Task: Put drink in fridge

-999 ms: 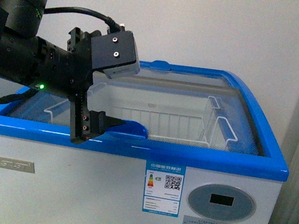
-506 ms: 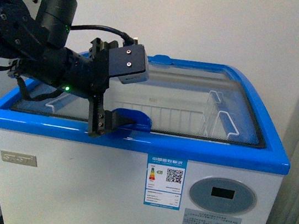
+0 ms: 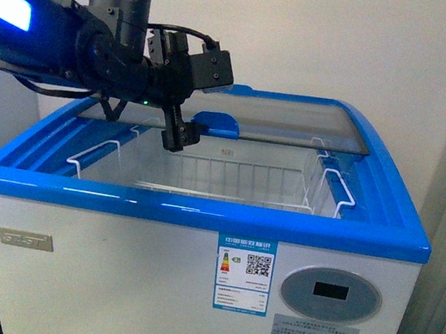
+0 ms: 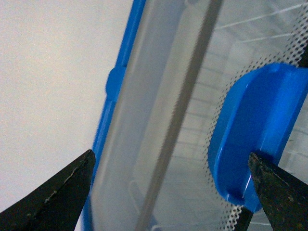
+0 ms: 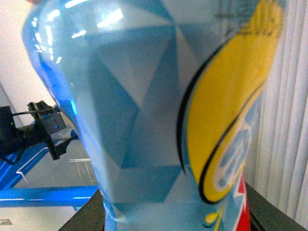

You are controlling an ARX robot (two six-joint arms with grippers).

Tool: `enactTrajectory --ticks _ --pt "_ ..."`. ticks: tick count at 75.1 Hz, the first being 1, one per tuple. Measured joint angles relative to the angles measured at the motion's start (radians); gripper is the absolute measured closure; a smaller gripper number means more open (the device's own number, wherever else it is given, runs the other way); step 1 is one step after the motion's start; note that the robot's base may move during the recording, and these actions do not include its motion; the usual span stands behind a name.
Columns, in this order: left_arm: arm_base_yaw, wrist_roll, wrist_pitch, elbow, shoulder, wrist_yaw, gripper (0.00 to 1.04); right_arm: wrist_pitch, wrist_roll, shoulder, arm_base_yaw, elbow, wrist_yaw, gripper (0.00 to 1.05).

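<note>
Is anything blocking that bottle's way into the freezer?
Little blocks the drink. The glass lid sits over the back, leaving the fridge open in front above the wire basket. Only the left gripper, open at the lid's blue handle, hangs over the opening's rear.

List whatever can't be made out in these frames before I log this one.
- Drink: in the right wrist view it is so close that only the label shows; cap and liquid are cut off.
- Fridge floor: in the front view it is hidden behind the front rim and the wire basket.
- Left gripper against lid handle: whether they touch is unclear in both views.
- Sticker text: too small in the front view.
</note>
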Motion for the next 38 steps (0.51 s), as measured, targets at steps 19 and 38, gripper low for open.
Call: enactTrajectory --ticks 19,38 --pt "-0.017 -0.361 0.132 0.019 0.005 -0.218 0.08 0.0 0.0 0.0 0.0 0.0 -0.001 0.63" --pt "0.037 -0.851 0.214 -0.601 -0.47 -0.188 0.08 0.0 0.0 0.0 0.0 0.0 -0.002 0.63"
